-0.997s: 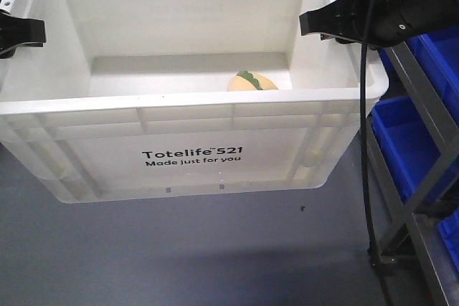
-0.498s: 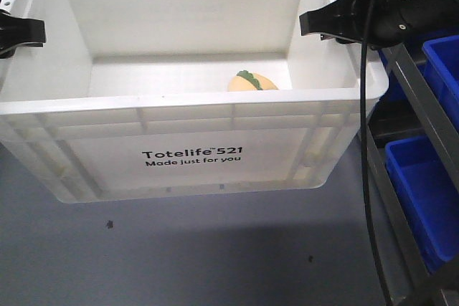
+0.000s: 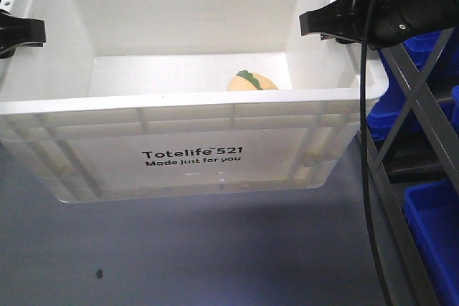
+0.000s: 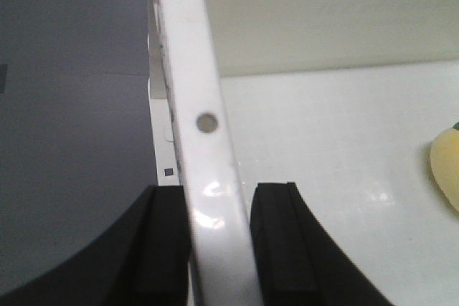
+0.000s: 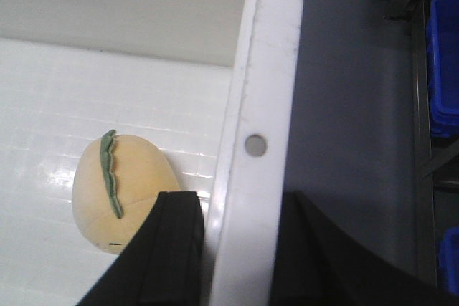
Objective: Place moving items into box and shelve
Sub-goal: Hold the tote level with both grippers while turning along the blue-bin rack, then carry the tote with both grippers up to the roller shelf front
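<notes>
Inside box: yellow-orange plush fruit with green leaf lay on the bottom, near the right wall.
Box: white tote, "Totelife 521" print facing front, grey floor below.
Left hand: pinched the left rim, one finger each side.
Right hand: pinched the right rim likewise, just beside the plush.
Right of box: blue bins on a shelf frame.

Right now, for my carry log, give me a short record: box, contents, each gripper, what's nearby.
box: white tote, open top
contents: one yellow plush, by right wall
left gripper: shut on box's left rim
right gripper: shut on box's right rim
nearby: blue bins, to the right
</notes>
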Robot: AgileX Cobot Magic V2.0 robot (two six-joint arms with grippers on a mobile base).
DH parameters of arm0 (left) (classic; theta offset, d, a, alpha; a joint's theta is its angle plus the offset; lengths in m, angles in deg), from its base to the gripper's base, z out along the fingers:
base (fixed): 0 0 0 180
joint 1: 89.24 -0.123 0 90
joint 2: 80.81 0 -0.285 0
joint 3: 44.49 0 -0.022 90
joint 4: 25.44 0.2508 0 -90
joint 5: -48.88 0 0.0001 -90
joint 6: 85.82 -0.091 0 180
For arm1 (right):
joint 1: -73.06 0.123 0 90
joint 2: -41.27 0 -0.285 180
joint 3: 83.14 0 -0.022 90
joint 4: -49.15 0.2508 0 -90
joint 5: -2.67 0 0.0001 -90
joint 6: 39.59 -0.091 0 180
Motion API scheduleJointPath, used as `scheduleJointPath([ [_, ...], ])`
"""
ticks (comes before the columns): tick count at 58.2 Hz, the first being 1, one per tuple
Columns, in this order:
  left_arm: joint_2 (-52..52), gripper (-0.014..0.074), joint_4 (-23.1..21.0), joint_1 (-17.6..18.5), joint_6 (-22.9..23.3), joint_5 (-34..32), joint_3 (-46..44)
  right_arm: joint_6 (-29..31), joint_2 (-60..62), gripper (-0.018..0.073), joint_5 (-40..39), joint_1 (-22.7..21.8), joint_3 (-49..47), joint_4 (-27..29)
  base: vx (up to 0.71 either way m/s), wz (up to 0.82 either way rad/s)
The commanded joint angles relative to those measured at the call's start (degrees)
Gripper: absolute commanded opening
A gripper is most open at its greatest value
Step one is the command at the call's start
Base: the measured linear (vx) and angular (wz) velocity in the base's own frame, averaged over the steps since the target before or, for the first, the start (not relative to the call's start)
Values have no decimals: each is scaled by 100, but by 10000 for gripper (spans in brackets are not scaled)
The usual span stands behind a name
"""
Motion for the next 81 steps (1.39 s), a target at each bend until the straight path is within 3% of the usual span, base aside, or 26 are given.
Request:
scheduleJointPath([
  [1,-214,56,111,25,-171,-934,-244,86,258,110,-681,-40,-262,-383,34,-2],
  [81,-214,56,116,25,-171,-934,-244,86,258,110,-696,-40,-262,-383,24,3],
])
